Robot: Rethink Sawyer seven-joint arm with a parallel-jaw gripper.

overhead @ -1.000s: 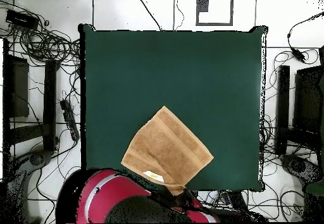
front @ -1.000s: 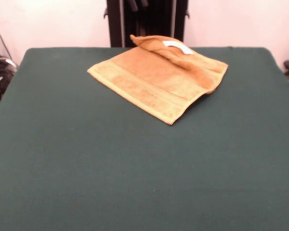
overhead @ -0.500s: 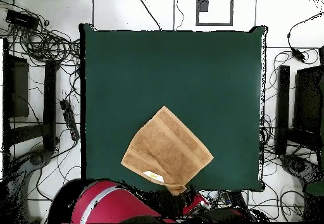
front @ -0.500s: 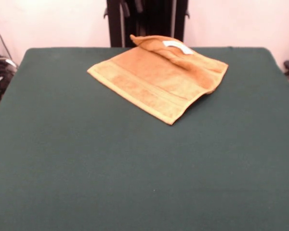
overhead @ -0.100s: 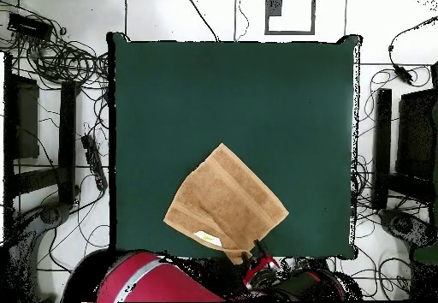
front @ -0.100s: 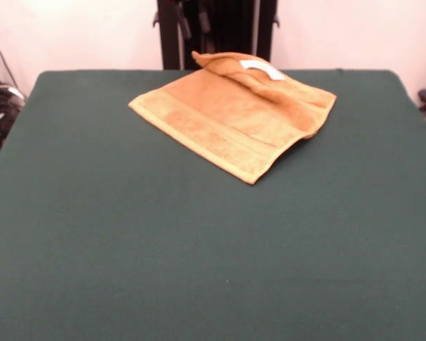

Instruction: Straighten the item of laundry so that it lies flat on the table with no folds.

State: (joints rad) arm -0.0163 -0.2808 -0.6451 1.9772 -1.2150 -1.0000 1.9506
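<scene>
Towel (front @ -0.100s: 231,117) (overhead @ -0.100s: 226,204) lies on the green tabletop (front @ -0.100s: 199,256) (overhead @ -0.100s: 231,94), w/ the towel as the landmark here. In the front view it sits close to the tabletop's far edge, a bit right of centre, turned cornerwise so one corner points toward the camera. Most of it lies flat, border bands showing along the near-left edge. The far-right part isn't flat: a strip is folded back over the towel, making a raised rolled hump along that side. Small white tag (front @ -0.100s: 263,69) (overhead @ -0.100s: 208,238) sits on top of that hump, near the towel's far corner.

Overhead view: towel is a diamond shape by the tabletop edge nearest the robot, tag side facing the robot; the corner beside the tag reaches right about to that edge. Rest of the tabletop, beyond the towel, is bare cloth.

Red and black arm (overhead @ -0.100s: 162,284) is off the tabletop, below the towel in the overhead view, not touching it. A red-black part of it (overhead @ -0.100s: 259,268) shows just past the towel's nearest corner; likely the tool end, but can't tell if the tool is wide or narrow. In the front view, only dark robot parts (front @ -0.100s: 213,28) show behind the towel's far corner.

Cables (overhead @ -0.100s: 60,60) lie on the floor around the tabletop, well apart from the towel.
</scene>
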